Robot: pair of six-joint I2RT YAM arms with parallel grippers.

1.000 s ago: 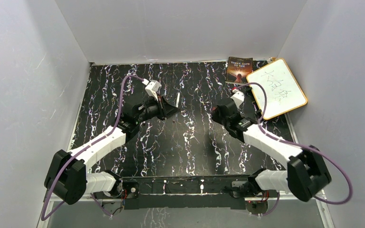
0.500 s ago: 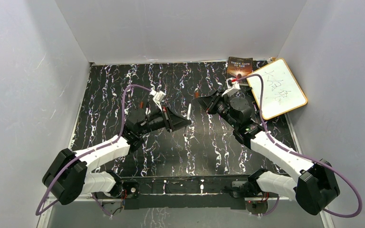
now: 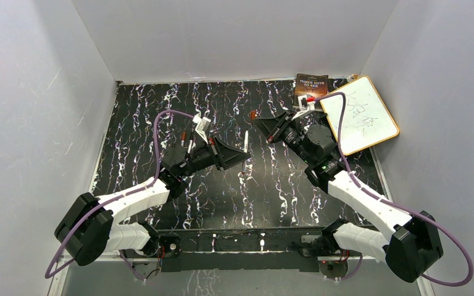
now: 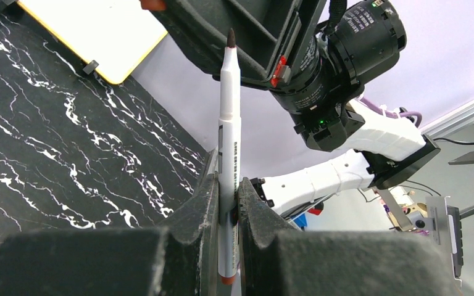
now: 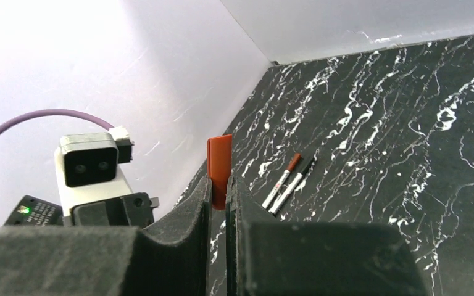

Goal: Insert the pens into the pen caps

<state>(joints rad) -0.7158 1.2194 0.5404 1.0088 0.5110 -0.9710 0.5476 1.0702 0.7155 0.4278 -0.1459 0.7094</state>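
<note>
We see the left gripper [image 4: 225,185] clamped on a pen [image 4: 229,123], its jaws closed on the lower barrel. The pen is slim and white, with grey print along its side, a reddish butt end below the fingers and a small dark tip pointing away from them. It hangs above the middle of the table [image 3: 259,191], toward the far half.

The right gripper [image 5: 218,185] pinches a pen cap [image 5: 220,160], a short reddish-brown tube that sticks out past the fingertips. We find it near the pen's tip but apart from it.

Two further pens [image 5: 287,179] lie side by side left of the table's middle. One wears a reddish-brown cap, and we cannot tell whether the other's dark end is a cap or a tip.

A whiteboard [image 3: 361,120] and a book [image 3: 310,89] fill the far right corner. Walls [image 3: 37,92] rise along the left, far and right edges, and dark marbled surface spreads from the grippers to the near edge.
</note>
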